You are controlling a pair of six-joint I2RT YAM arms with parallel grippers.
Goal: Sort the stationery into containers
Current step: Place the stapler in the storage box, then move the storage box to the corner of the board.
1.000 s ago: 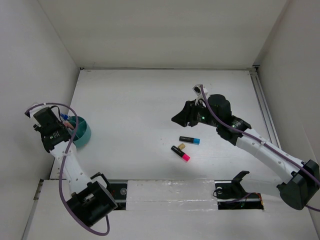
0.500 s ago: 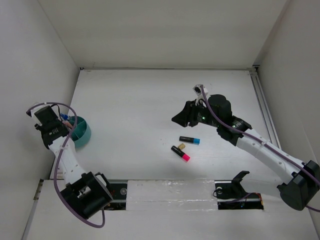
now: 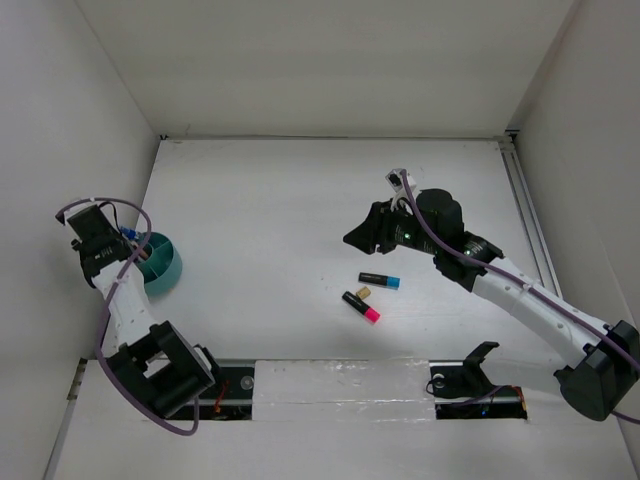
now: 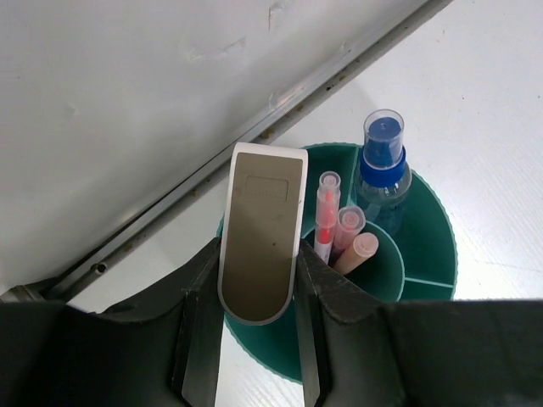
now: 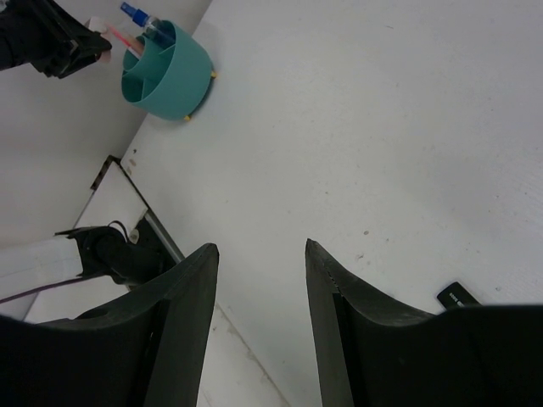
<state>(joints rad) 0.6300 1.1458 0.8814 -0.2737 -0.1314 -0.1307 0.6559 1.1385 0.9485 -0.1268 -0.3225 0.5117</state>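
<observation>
My left gripper [image 4: 259, 284] is shut on a flat grey-tan oblong piece with a white edge [image 4: 261, 242], held just above the near rim of the round teal organizer [image 4: 428, 254]. The organizer holds pink pens [image 4: 327, 212] and a clear blue-capped item [image 4: 382, 157]. In the top view the left gripper [image 3: 100, 243] is at the organizer's [image 3: 165, 268] left side. A black marker with a blue end [image 3: 380, 281], a black marker with a pink end [image 3: 361, 306] and a small tan bit [image 3: 363, 292] lie mid-table. My right gripper [image 3: 358, 236] [image 5: 260, 254] is open and empty, hovering above them.
White walls enclose the table on the left, back and right. A metal rail [image 4: 254, 136] runs along the left wall right behind the organizer. The right wrist view shows the organizer [image 5: 165, 72] far off and a marker's end [image 5: 454, 295] at its lower right.
My left gripper has shifted a little down and toward the left wall with the flat piece still in it. The right arm and the markers have not moved.
</observation>
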